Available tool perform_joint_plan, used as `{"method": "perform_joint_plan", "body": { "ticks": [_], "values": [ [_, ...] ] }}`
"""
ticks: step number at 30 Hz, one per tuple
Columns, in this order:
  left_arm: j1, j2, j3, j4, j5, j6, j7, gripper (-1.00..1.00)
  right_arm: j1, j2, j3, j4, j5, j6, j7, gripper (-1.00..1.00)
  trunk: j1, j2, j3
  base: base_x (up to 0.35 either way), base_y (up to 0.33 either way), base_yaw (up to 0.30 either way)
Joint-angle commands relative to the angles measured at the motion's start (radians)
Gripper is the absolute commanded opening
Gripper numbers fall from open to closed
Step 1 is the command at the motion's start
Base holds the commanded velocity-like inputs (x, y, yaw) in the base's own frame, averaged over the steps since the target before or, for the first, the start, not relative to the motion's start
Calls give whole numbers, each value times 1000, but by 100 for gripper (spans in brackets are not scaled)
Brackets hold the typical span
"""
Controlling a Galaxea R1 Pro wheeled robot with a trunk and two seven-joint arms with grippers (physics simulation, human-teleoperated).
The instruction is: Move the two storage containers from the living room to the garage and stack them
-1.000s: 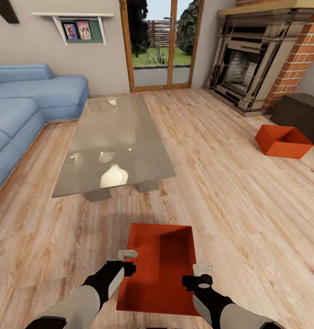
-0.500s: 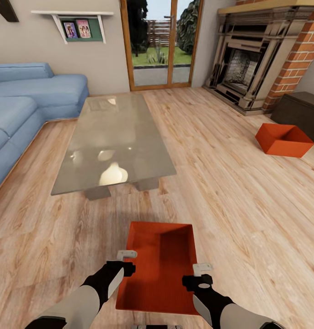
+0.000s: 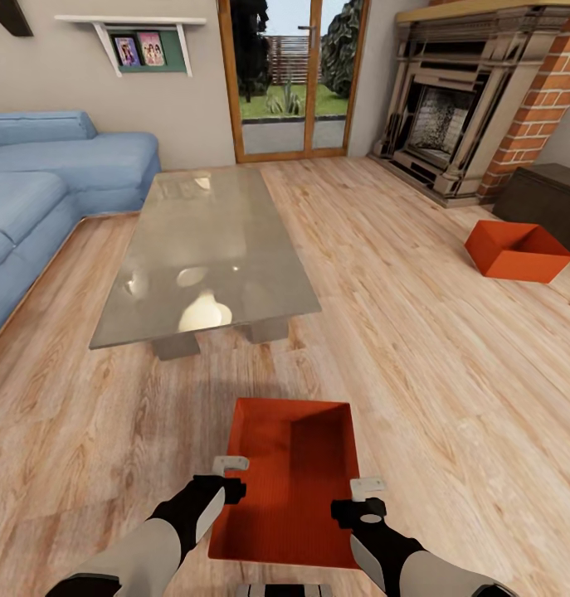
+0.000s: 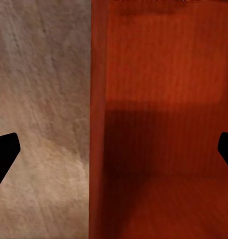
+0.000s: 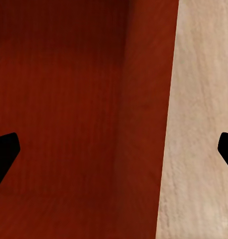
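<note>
The left gripper [image 3: 231, 464] and right gripper [image 3: 367, 485] are hovering with jaws spread, one astride each long wall of the near storage container [image 3: 289, 489], which is lying on the living room's wood floor [image 3: 417, 365]. For a level lift, both should be closing on those walls at matching points. Both it and the far storage container [image 3: 517, 250], by the dark bench [image 3: 550, 203], are sitting empty.
</note>
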Motion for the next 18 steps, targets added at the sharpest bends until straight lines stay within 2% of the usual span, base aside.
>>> {"method": "perform_joint_plan", "body": {
  "ticks": [1, 9, 18],
  "values": [
    [0, 0, -1, -3, 0, 6, 3, 100, -1, 0, 8, 1, -10, -4, -4, 100, 0, 0, -1, 0, 0, 0],
    [0, 0, -1, -2, 2, -24, 3, 100, -1, -1, 8, 1, -11, -5, -4, 100, 0, 0, -1, 0, 0, 0],
    [0, 0, -1, 2, 2, -28, 3, 100, -1, -4, 8, 1, -14, -7, -4, 100, 0, 0, -1, 0, 0, 0]
  ]
}}
